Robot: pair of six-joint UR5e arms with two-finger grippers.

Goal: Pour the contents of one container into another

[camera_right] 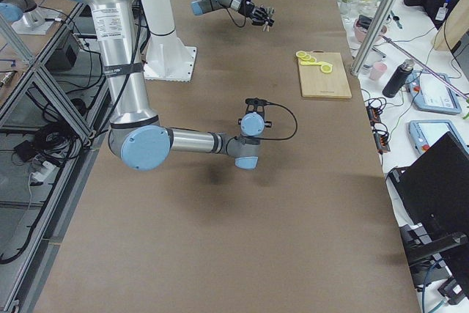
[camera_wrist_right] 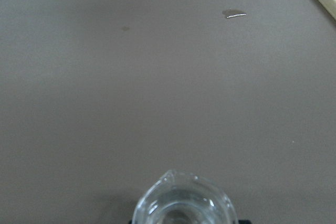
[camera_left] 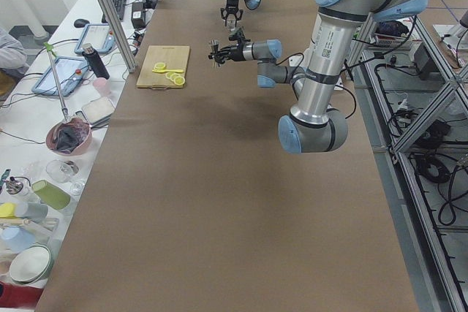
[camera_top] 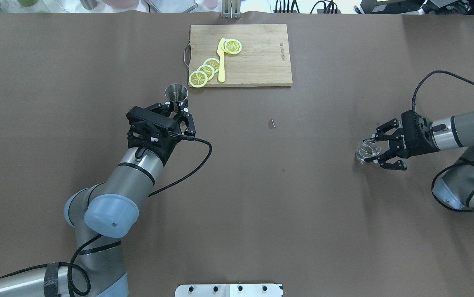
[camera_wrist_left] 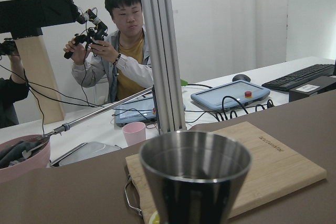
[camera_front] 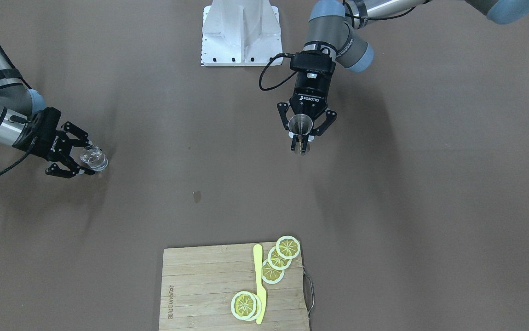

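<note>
overhead: looks down | front-facing: opposite, steep | shared: cutting board [camera_top: 261,62]

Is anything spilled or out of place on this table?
A small shiny, wet-looking spot sits on the brown table, on the robot's side of the cutting board. It looks like a spilled drop. Nothing else stands out.

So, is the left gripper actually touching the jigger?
Touching. The front-facing view shows the left gripper clamped on the jigger below its upper cup.
</note>
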